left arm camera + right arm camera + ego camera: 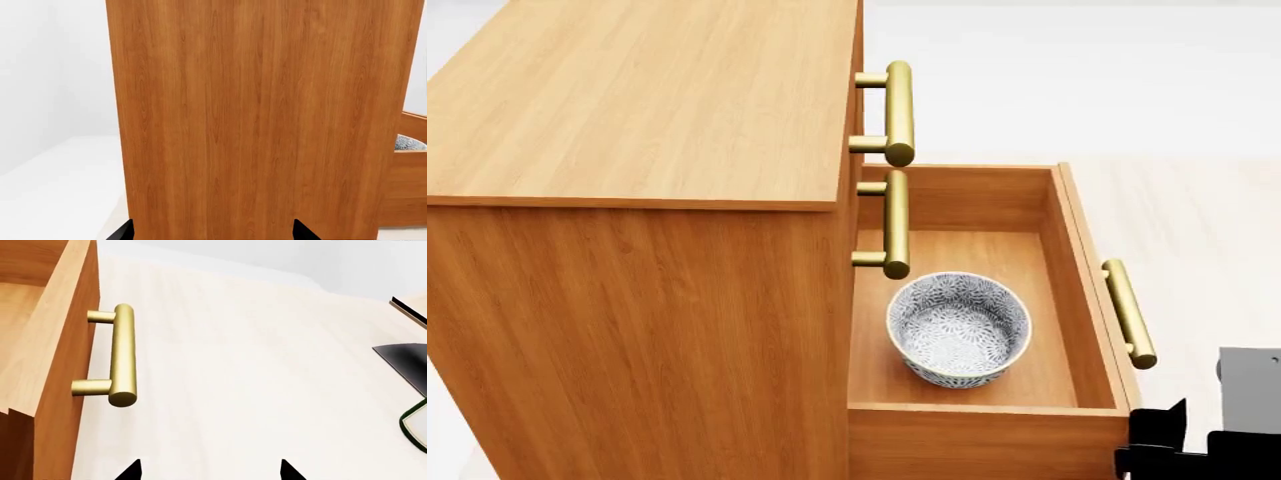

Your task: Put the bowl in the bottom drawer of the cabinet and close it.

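**Bowl in the open bottom drawer, both grippers apart from it**

Facing a broad side panel of the cabinet (260,115), the left gripper (213,231) shows only two black fingertips (123,231) at the frame's edge, with a wide gap between them, so its jaws stand spread and hold nothing. Past the panel's far edge in that left wrist view, a sliver of the bowl (409,143) peeks above the drawer wall.

In the head view the cabinet fills the 9 o'clock half of the picture, its top slab seen from above. Two brass handles of the upper drawers (897,112) stick out along its front edge, one above the other, toward 12 o'clock. The bottom drawer (1088,290) is pulled well out toward 3 o'clock. The bowl sits upright on the drawer floor, at about 5 o'clock from the lower of the two upper handles, near the drawer's near wall and clear of its sides. The drawer's own brass handle (1129,312) lies on its front face, toward 3 o'clock from the bowl.

At 5 o'clock in the head view, dark parts of the right arm (1208,445) show beside the drawer's front corner. In the right wrist view the right gripper (210,470) shows two black fingertips set wide apart, empty, over pale floor (253,365), with the drawer handle at 10 o'clock, not touched.
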Motion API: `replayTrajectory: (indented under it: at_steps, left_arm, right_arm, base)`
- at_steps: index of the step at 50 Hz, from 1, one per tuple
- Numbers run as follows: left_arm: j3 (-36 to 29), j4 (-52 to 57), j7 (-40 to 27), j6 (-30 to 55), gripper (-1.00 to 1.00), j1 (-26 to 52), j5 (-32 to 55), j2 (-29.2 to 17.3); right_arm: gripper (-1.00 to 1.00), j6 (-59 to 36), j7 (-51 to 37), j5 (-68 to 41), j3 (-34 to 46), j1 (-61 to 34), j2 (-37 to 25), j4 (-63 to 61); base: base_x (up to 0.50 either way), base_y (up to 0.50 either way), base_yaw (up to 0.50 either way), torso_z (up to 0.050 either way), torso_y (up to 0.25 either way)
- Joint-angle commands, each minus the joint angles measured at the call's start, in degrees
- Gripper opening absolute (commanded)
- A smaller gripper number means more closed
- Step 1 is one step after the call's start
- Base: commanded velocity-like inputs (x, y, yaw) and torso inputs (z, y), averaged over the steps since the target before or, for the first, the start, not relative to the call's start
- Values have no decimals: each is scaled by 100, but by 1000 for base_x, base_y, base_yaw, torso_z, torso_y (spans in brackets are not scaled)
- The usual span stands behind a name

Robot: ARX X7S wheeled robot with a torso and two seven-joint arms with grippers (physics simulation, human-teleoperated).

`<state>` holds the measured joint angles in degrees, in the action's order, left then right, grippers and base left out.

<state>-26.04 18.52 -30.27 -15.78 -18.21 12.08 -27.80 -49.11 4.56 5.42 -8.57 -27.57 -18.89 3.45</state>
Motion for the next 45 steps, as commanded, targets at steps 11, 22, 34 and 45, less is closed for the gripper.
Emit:
replayTrajectory:
  at_steps: [11,22,34,45]
  left_arm:
    - [-17,-25,10,-33,100,11,19,-16]
    - [-23,-15,-5,-31,100,6,14,-23]
    - [-35,-11,-12,-34,100,7,14,-27]
    - [-41,-45,-11,-63,100,16,15,-27]
  right_arm:
    - [100,-47,68,-141,177,38,105,-167]
    - [100,-135,82,-165,185,80,99,-327]
    - [100,-163,98,-181,265,145,123,-447]
    - [100,-198,89,-187,341,167,159,-510]
  base:
    - [0,0,0,0,0]
    - [0,0,0,0,0]
    - [0,0,0,0,0]
    - [0,0,0,0,0]
